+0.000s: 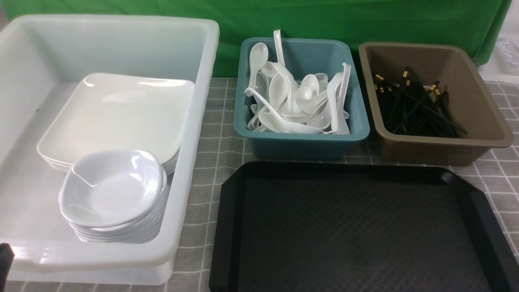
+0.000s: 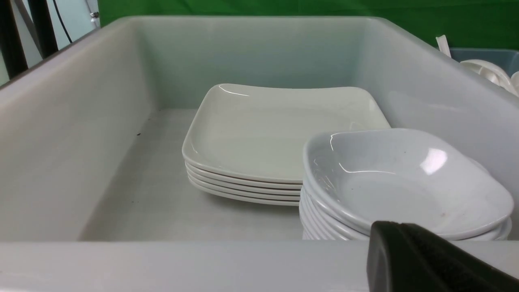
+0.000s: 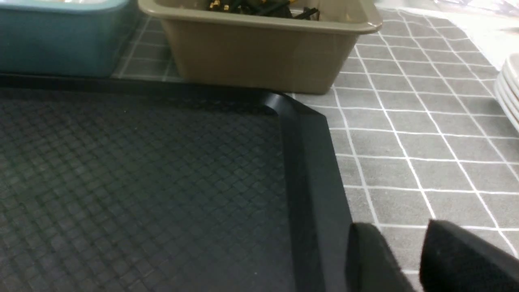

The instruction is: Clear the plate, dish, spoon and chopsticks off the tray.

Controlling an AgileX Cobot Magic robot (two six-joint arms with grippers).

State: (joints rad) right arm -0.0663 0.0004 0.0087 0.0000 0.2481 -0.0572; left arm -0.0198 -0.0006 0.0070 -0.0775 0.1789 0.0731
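Front view: a dark corner of the left claw (image 1: 5,259) shows at the near left edge, beside the white tub (image 1: 190,170). The tub holds a stack of plates (image 1: 117,113) and a stack of dishes (image 1: 113,190) nearer. The tray (image 1: 227,227) lies near centre, floor bare. Behind it, the teal bin (image 1: 304,142) holds spoons (image 1: 292,105) and the brown bin (image 1: 486,121) holds chopsticks (image 1: 413,105).

Left wrist view: the left claw (image 2: 425,263), pressed together and holding nothing, hovers at the tub's near rim, close to the dishes.

Right wrist view: the right claw (image 3: 409,263), slightly spread with nothing between its fingers, sits low over the checked surface (image 3: 405,142), beside the tray's right rim.
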